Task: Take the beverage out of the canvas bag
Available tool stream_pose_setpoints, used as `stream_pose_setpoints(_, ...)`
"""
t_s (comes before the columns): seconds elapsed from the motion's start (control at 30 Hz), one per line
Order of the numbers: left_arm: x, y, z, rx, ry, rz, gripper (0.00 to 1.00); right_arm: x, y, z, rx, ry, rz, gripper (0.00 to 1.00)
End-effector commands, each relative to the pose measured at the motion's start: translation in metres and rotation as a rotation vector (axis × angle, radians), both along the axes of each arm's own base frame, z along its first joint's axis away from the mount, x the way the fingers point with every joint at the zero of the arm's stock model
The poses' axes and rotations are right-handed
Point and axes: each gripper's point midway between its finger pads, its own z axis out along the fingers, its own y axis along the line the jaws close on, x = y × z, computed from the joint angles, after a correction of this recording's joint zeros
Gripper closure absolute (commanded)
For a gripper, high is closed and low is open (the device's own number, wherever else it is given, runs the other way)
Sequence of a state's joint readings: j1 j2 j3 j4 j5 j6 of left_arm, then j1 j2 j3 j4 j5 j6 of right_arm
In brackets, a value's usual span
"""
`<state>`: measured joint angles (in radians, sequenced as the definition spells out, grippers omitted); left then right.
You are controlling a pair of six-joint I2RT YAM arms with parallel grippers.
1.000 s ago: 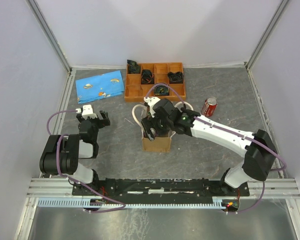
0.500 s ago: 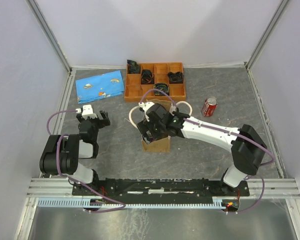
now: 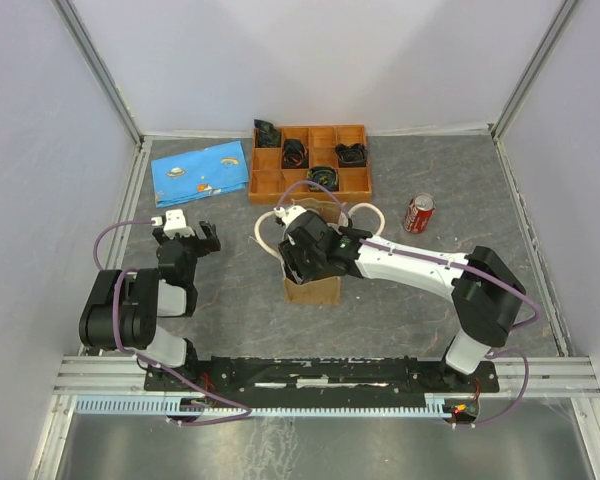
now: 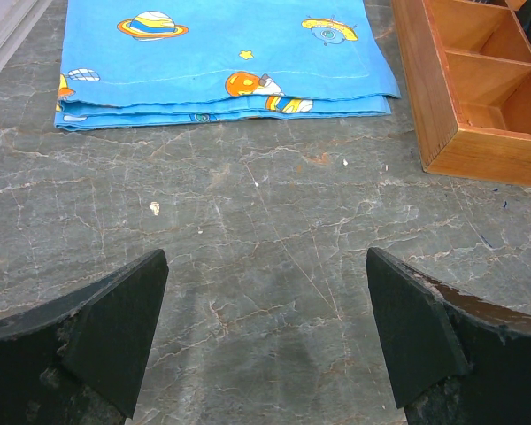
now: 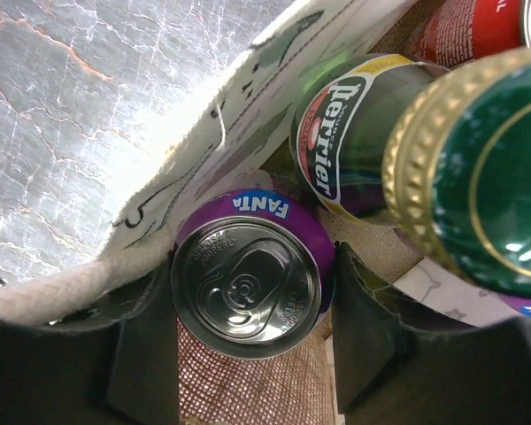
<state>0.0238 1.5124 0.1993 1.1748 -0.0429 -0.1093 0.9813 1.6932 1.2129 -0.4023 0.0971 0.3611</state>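
The right pincer (image 5: 252, 350) is down inside the small tan canvas bag (image 5: 208, 142), its two black fingers (image 5: 137, 354) pressed on either side of a purple Fanta can (image 5: 246, 288) with a silver top. Just beyond the pincer stand a green Perrier bottle (image 5: 350, 133) and a gold-rimmed green cap (image 5: 487, 168). The left pincer (image 4: 265, 341) hangs with fingers apart over the grey marbled tabletop (image 4: 265, 212); ahead of it lies a blue planet-print cloth (image 4: 221, 53).
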Motion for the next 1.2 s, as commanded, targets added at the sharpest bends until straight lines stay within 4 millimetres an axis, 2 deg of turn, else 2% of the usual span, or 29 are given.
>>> stream_pose_setpoints(0.0, 0.008, 0.001, 0.013, 0.062, -0.042, -0.011, 0.01, -0.012, -0.006, -0.025, -0.071, 0.038, 0.028, 0.74)
stream_pose_setpoints(0.03, 0.008, 0.001, 0.013, 0.062, -0.041, -0.01, 0.01, -0.013, -0.007, -0.024, -0.075, 0.04, 0.029, 0.89)
stream_pose_setpoints(0.07, 0.008, 0.001, 0.013, 0.063, -0.04, -0.01, 0.01, -0.014, -0.008, -0.024, -0.077, 0.04, 0.031, 0.99)
stream_pose_setpoints(0.17, 0.008, 0.001, 0.013, 0.062, -0.042, -0.011, 0.01, -0.017, -0.006, -0.014, -0.067, 0.031, 0.06, 1.0)
stream_pose_setpoints(0.27, 0.008, 0.001, 0.013, 0.062, -0.041, -0.011, 0.01, -0.018, -0.002, 0.009, -0.036, -0.009, 0.093, 1.0)
stream_pose_setpoints(0.33, 0.008, 0.001, 0.013, 0.063, -0.04, -0.01, 0.01, -0.018, 0.0, 0.031, -0.009, -0.043, 0.112, 1.0)
stream_pose_setpoints(0.47, 0.008, 0.001, 0.013, 0.063, -0.04, -0.01, 0.01, -0.014, 0.003, 0.092, 0.076, -0.151, 0.14, 1.0)
stream_pose_setpoints(0.73, 0.008, 0.001, 0.013, 0.063, -0.042, -0.009, 0.01, -0.002, -0.015, 0.205, 0.215, -0.385, 0.094, 1.0)
stream_pose_setpoints(0.83, 0.008, 0.001, 0.013, 0.063, -0.041, -0.009, 0.01, 0.006, -0.03, 0.237, 0.24, -0.495, 0.044, 1.0)
stream_pose_setpoints(0.93, 0.008, 0.001, 0.012, 0.063, -0.04, -0.009, 0.01, 0.02, -0.055, 0.265, 0.209, -0.615, -0.055, 1.0)
stream_pose_setpoints(1.17, 0.008, 0.001, 0.013, 0.063, -0.041, -0.009, 0.01, 0.07, -0.128, 0.299, 0.146, -0.736, -0.321, 1.0)
